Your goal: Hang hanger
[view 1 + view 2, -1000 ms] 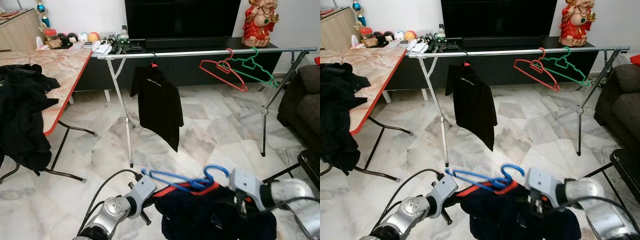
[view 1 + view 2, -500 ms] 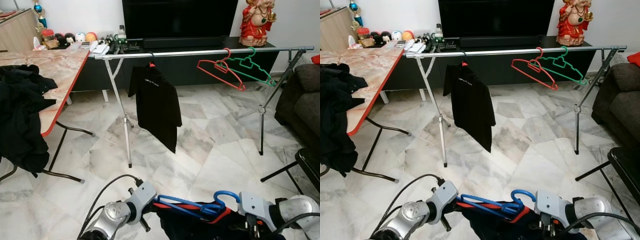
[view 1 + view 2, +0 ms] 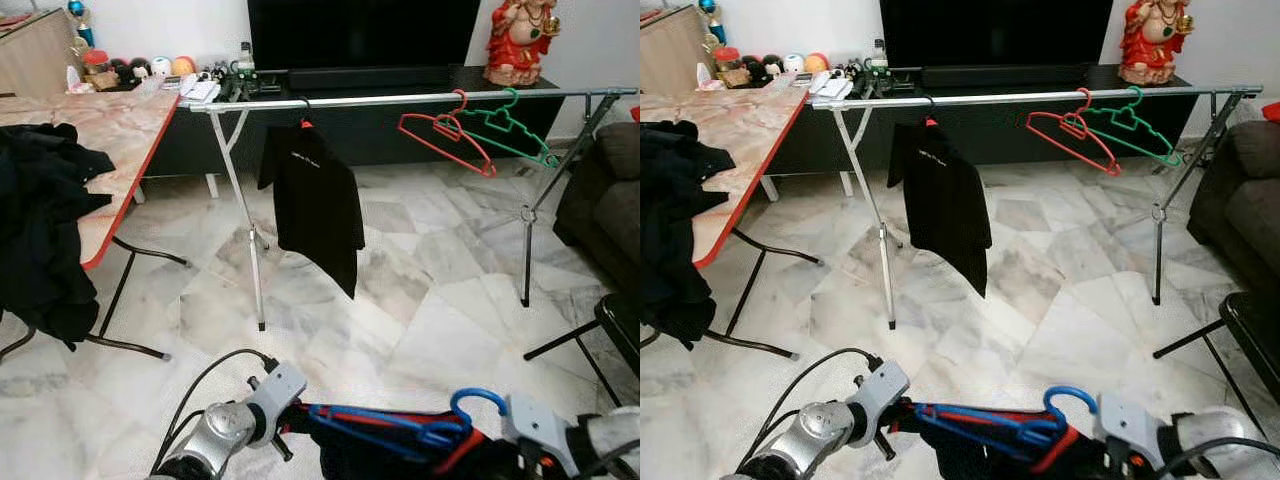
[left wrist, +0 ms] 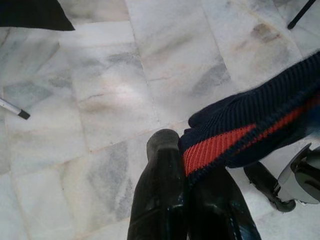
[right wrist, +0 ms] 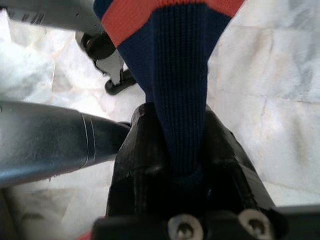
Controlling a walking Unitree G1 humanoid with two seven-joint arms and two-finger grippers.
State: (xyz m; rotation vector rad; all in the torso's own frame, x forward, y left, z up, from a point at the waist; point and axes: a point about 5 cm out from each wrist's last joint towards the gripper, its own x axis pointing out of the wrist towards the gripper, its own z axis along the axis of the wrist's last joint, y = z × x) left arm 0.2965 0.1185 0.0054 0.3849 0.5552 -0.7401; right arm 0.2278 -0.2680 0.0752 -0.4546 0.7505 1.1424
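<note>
A blue hanger (image 3: pixel 400 425) carries a navy garment with red trim (image 3: pixel 400 465), held low in front of me between both grippers. My left gripper (image 4: pixel 182 150) is shut on the garment's red-striped edge (image 4: pixel 220 150). The right gripper (image 5: pixel 175 120) is shut on a navy fold of the same garment (image 5: pixel 175 75). Across the room runs a silver clothes rail (image 3: pixel 400 98). A black shirt (image 3: pixel 315 200) hangs on it at the left, with an empty red hanger (image 3: pixel 445 140) and a green one (image 3: pixel 510 130) at the right.
A marble-topped table with a red edge (image 3: pixel 120 130) stands at the left, black clothes (image 3: pixel 40 230) draped over it. A dark sofa (image 3: pixel 610 190) and a black frame (image 3: pixel 600 330) are at the right. A TV console (image 3: pixel 400 75) sits behind the rail, and marble floor lies between.
Both arms have dropped lower in view, and the blue hanger with the garment has shifted down and to the right. The rail and the things on it are unchanged.
</note>
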